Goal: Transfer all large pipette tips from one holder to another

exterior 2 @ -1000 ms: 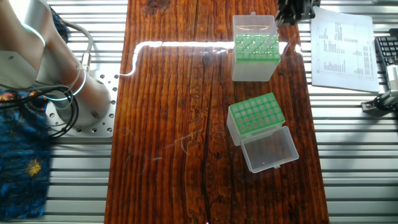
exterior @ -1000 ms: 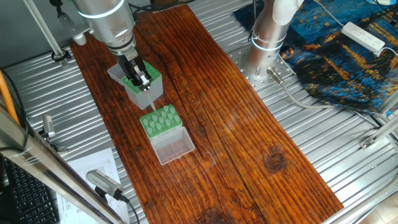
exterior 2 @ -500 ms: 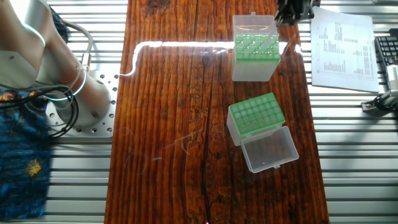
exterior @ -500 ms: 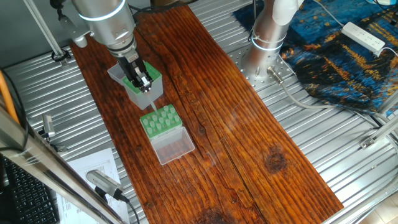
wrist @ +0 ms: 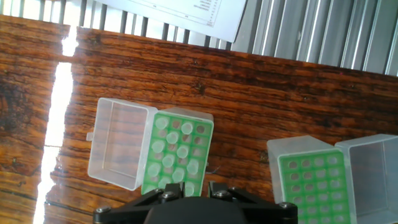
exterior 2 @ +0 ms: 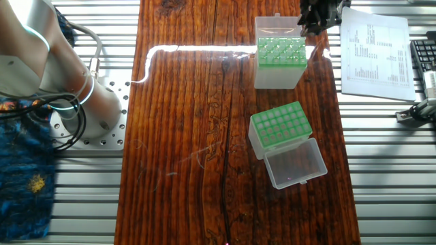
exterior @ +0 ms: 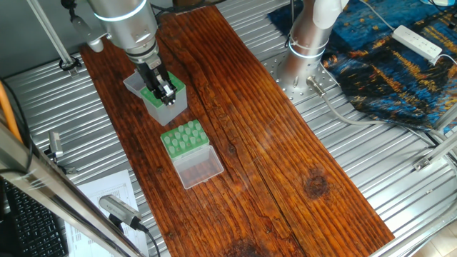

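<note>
Wooden bench (exterior: 285,143) with two pipette-tip boxes, shown from two fixed cameras and the hand camera. In one fixed view the arm descended from the upper left of the frame, and its pincer (exterior: 166,91) hung high above the table, nearer the low green rack than the taller box (exterior: 166,106), the grey-sided holder with a green top plate. The fingers appeared close together, but whether they gripped a tip could not be told from any view.

Just below the taller box in that frame sat the low green rack (exterior: 184,138), with its clear lid (exterior: 199,168) folded open flat on the wood toward the lower edge. The two boxes stood near each other without touching.

In the other fixed view the low rack (exterior 2: 279,62) lay at upper right, its own clear lid (exterior 2: 278,26) open behind it, and the pincer (exterior 2: 315,15) showed only as a dark shape at the top edge. The taller box (exterior 2: 280,126) lay below it, at centre right, and a printed sheet (exterior 2: 378,53) rested at far right.

In the hand view, pale pipette tips (wrist: 174,155) filled many holes of the rack at lower centre (wrist: 176,152); the second box (wrist: 309,180) at lower right showed mostly open holes. The pincer housing (wrist: 193,205) filled the bottom edge.
</note>
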Action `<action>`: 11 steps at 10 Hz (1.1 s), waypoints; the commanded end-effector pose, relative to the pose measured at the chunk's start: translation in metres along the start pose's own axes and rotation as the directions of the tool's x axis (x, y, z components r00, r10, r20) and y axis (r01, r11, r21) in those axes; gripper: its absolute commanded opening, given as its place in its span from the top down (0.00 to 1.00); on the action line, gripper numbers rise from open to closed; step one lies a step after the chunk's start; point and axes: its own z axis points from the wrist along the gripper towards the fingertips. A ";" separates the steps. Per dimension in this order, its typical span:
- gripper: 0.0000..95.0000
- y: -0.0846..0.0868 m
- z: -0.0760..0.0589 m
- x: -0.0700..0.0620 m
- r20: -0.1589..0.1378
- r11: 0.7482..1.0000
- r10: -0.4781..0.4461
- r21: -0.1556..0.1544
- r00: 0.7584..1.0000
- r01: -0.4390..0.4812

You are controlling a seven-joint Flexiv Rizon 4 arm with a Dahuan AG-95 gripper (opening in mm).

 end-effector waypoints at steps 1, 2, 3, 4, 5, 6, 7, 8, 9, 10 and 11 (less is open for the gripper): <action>0.80 -0.005 0.002 0.001 0.017 0.999 0.002 0.044 1.000 -0.003; 0.80 -0.017 0.003 -0.003 0.036 0.997 0.002 0.080 0.999 -0.005; 0.80 -0.026 0.002 -0.006 0.042 0.996 0.000 0.088 0.999 -0.004; 0.80 -0.059 0.000 -0.015 0.051 0.989 0.063 0.129 0.997 -0.069; 1.00 -0.077 0.000 -0.018 0.051 0.989 0.063 0.130 0.997 -0.069; 1.00 -0.097 0.001 -0.021 0.056 0.988 0.074 0.132 0.996 -0.081; 1.00 -0.110 0.003 -0.023 0.060 0.985 0.103 0.131 0.993 -0.110; 1.00 -0.127 0.006 -0.024 0.076 0.983 0.130 0.118 0.989 -0.139; 1.00 -0.139 0.009 -0.025 0.089 0.986 0.133 0.091 0.987 -0.141; 1.00 -0.148 0.012 -0.025 0.099 0.986 0.145 0.071 0.985 -0.152; 1.00 -0.155 0.019 -0.026 0.113 0.987 0.137 0.065 0.984 -0.145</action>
